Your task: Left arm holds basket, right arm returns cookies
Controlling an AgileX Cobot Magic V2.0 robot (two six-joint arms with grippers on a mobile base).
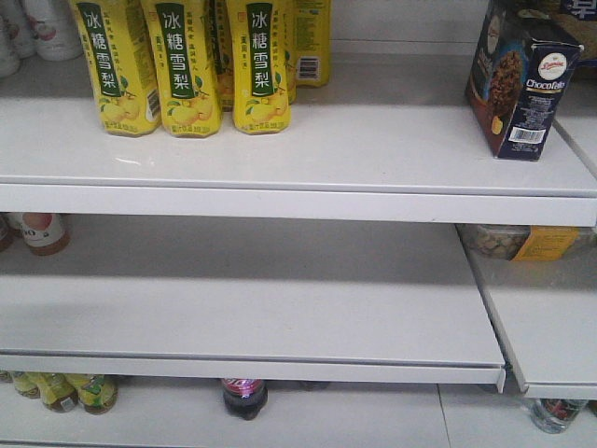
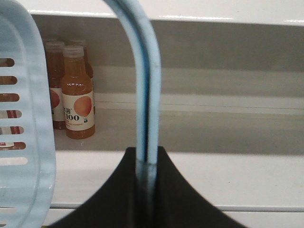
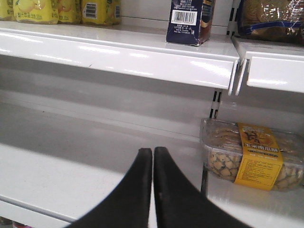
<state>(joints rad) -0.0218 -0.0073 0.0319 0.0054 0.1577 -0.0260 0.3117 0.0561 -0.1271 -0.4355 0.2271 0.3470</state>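
Note:
The dark navy Chocofello cookies box (image 1: 522,79) stands upright at the right end of the top shelf; its barcode side shows in the right wrist view (image 3: 189,21). My right gripper (image 3: 153,151) is shut and empty, below and in front of that shelf. My left gripper (image 2: 146,159) is shut on the two loop handles (image 2: 145,90) of the light blue basket; its slotted wall (image 2: 21,118) fills the left edge of the left wrist view. Neither arm shows in the front view.
Yellow pear-drink bottles (image 1: 187,65) stand at the top shelf's left. A clear snack tub with a yellow label (image 3: 251,154) sits on the right middle shelf. Orange juice bottles (image 2: 76,92) stand behind the basket. More bottles (image 1: 244,397) stand on the bottom shelf.

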